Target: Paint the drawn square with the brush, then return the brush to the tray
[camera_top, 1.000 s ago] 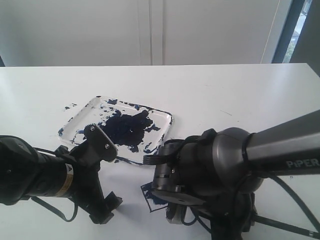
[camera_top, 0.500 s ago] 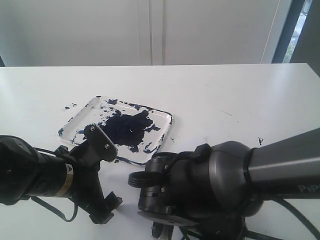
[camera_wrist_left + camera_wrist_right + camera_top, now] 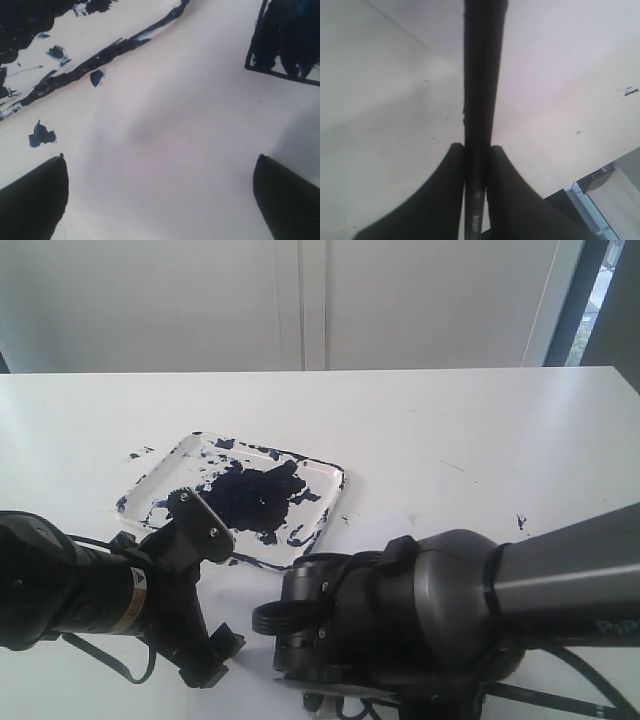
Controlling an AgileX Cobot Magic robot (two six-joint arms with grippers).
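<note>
Now the right arm (image 3: 400, 625) is swinging further toward the left side of the desk (image 3: 450, 420) and sinking lower in the exterior view. Its bulk is hiding the drawn square (image 3: 282, 40), which was partly showing there a second ago. The right end effector (image 3: 477, 150) is pinching the black handle of the brush (image 3: 480, 75) between its fingers; the tip is lying outside every view. The left end effector (image 3: 160, 200) is hovering with its fingers spread and empty. Its camera is catching one corner of the square, already scribbled dark blue, lying near the smeared edge of the tray (image 3: 335, 485). By my judgement the strokes are sweeping across the square, so painting is under way or nearing its end, and the brush is not yet resting back in the tray.
</note>
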